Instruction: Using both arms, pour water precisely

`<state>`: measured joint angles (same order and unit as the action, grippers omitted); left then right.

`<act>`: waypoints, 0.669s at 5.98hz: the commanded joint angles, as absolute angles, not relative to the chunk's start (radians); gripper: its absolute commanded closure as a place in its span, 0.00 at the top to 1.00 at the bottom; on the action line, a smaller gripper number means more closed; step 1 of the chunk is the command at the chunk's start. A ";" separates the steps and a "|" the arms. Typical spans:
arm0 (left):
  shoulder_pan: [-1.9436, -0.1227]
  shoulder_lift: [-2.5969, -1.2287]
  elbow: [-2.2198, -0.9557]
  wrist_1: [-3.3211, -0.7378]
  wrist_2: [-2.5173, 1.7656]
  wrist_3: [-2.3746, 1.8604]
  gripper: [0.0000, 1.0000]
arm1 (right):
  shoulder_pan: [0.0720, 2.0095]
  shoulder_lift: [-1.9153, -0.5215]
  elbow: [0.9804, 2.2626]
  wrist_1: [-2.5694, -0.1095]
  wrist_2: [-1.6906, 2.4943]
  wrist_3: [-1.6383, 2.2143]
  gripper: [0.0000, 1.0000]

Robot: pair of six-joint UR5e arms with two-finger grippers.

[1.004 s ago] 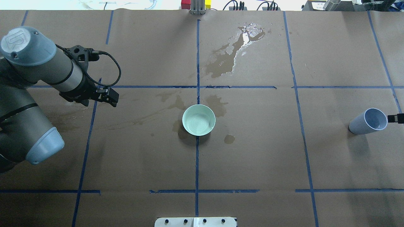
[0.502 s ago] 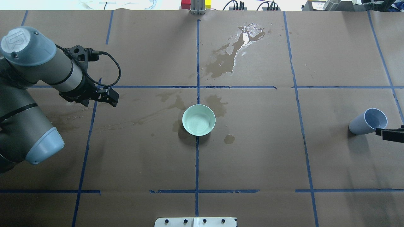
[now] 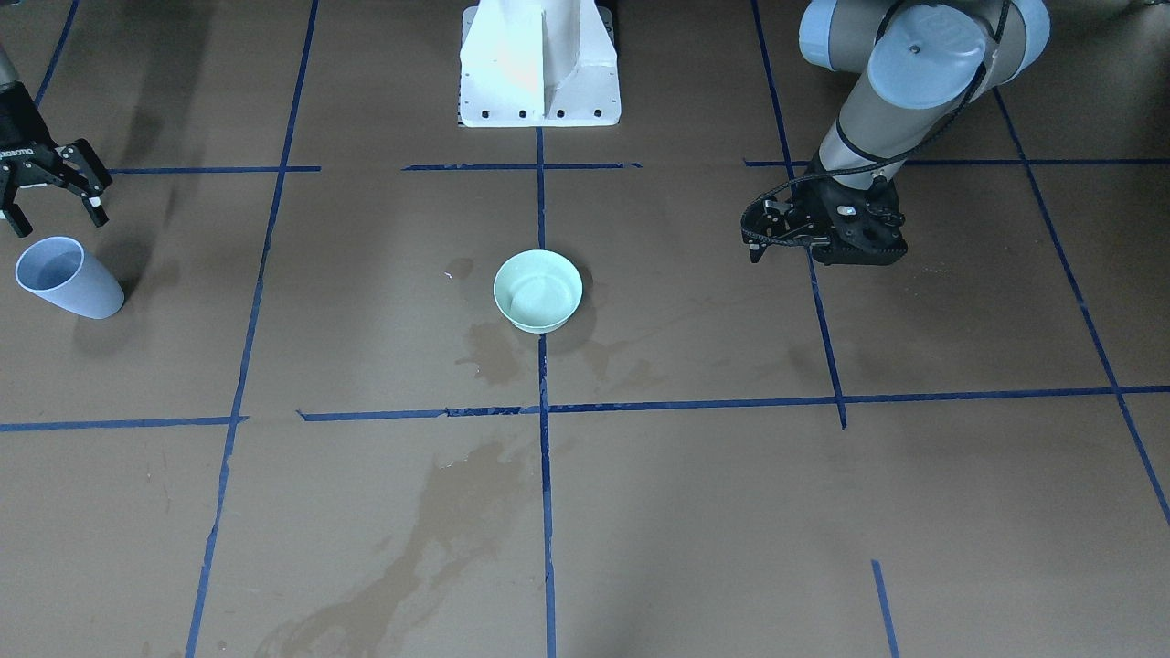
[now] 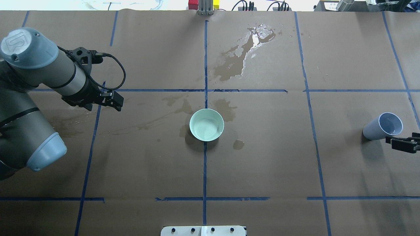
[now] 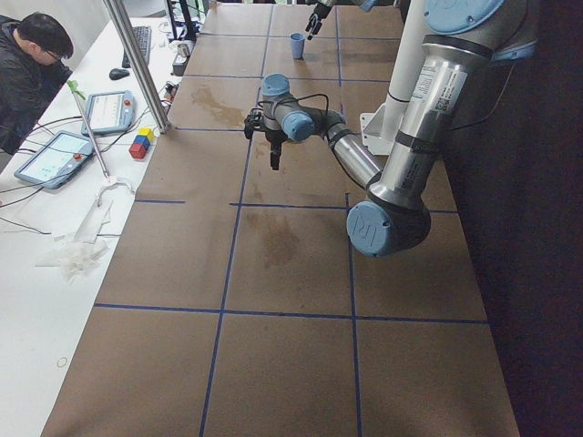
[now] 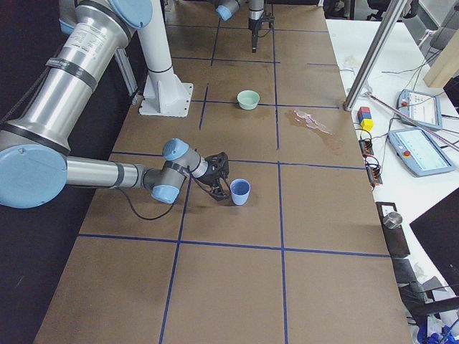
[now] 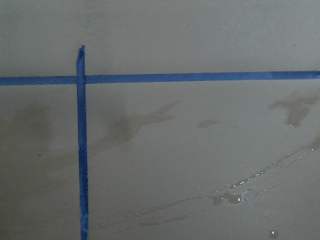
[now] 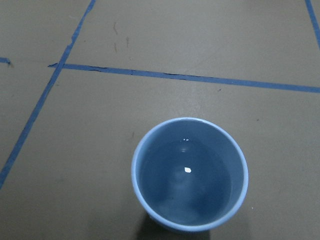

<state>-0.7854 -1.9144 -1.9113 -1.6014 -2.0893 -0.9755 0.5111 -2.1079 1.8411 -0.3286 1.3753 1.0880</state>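
A light blue cup (image 4: pixel 371 131) stands at the table's far right and holds clear water (image 8: pixel 187 186). It also shows in the front view (image 3: pixel 82 292) and the right side view (image 6: pixel 239 193). My right gripper (image 4: pixel 404 144) is open and empty. It hovers just on the robot's side of the cup, apart from it (image 3: pixel 55 212). A pale green bowl (image 4: pixel 196 118) sits at the table's centre (image 3: pixel 512 306). My left gripper (image 4: pixel 115 101) hangs well above the table at the left, well away from the bowl. It looks open and empty (image 3: pixel 755 247).
Spilled water (image 4: pixel 241 59) lies in a large wet patch beyond the bowl. Smaller damp stains (image 4: pixel 238 144) ring the bowl, and a trail (image 7: pixel 235 192) runs under my left gripper. The white pedestal (image 3: pixel 539 68) stands on the robot's side. Blue tape lines (image 4: pixel 205 90) grid the brown paper.
My right gripper has moved from beside the cup's right rim toward the robot's side of the cup. The left arm, the cup and the bowl have not moved.
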 commanded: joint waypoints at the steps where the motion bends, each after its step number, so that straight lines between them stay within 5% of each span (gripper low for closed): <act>1: -0.785 -1.914 -1.911 -1.601 -2.089 -0.976 1.00 | 0.331 -2.095 1.771 -0.292 1.106 1.164 0.98; 4: -0.785 -1.917 -1.911 -1.601 -2.089 -0.979 1.00 | 0.301 -2.037 1.692 -0.288 0.965 1.163 0.99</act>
<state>-0.7854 -1.9167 -1.9114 -1.6015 -2.0893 -0.9773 0.3063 -2.0582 1.7196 -0.2900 1.0033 1.1632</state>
